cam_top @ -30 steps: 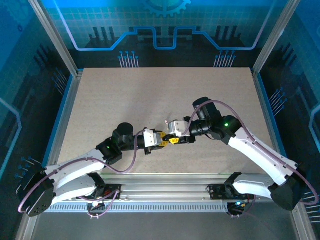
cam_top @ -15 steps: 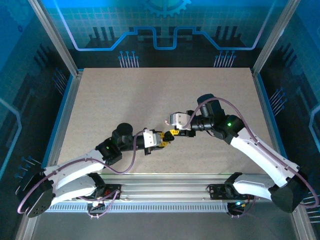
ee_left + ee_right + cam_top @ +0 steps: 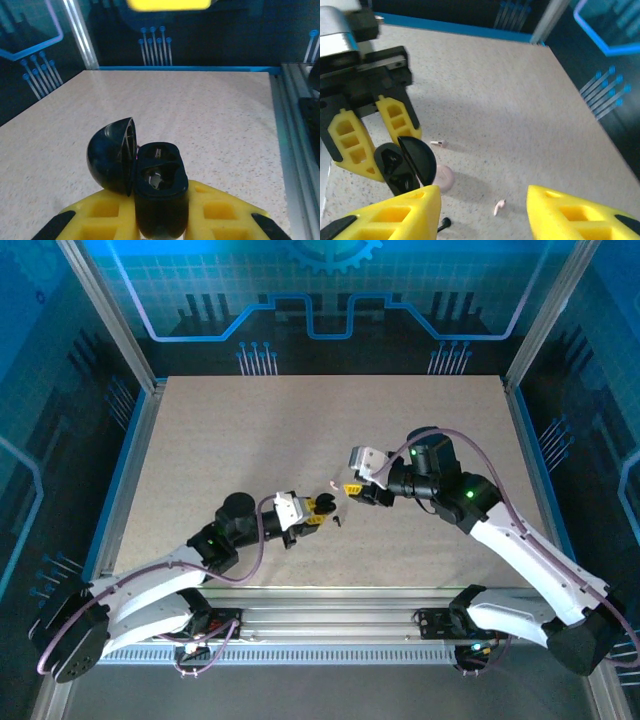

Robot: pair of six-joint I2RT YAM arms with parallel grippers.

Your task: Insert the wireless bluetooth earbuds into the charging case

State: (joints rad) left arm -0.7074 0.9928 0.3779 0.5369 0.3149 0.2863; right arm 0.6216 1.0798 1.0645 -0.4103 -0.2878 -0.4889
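A black charging case [image 3: 157, 182] stands upright between the yellow fingers [image 3: 225, 210] of my left gripper [image 3: 160, 220], which is shut on it. Its lid [image 3: 112, 155] hangs open to the left and the wells look dark. In the right wrist view the same case [image 3: 400, 165] sits just left of my right gripper [image 3: 482, 215], which is open with nothing between its fingers. On the table below lie a small round pale pink case [image 3: 443, 177], two whitish earbuds [image 3: 499, 206] [image 3: 438, 144] and a black earbud [image 3: 443, 223]. From above, my left gripper [image 3: 318, 510] and right gripper [image 3: 350, 490] are close together.
The speckled beige table [image 3: 300, 430] stretches open behind both grippers. An aluminium rail [image 3: 330, 605] runs along the near edge, and blue-lit frame posts [image 3: 135, 390] wall the sides. The left gripper's black body and fingers [image 3: 350, 140] are at the upper left of the right wrist view.
My right gripper has pulled back up and to the right, away from the left gripper, and opened a little. The left arm has shifted slightly left, still holding the black case.
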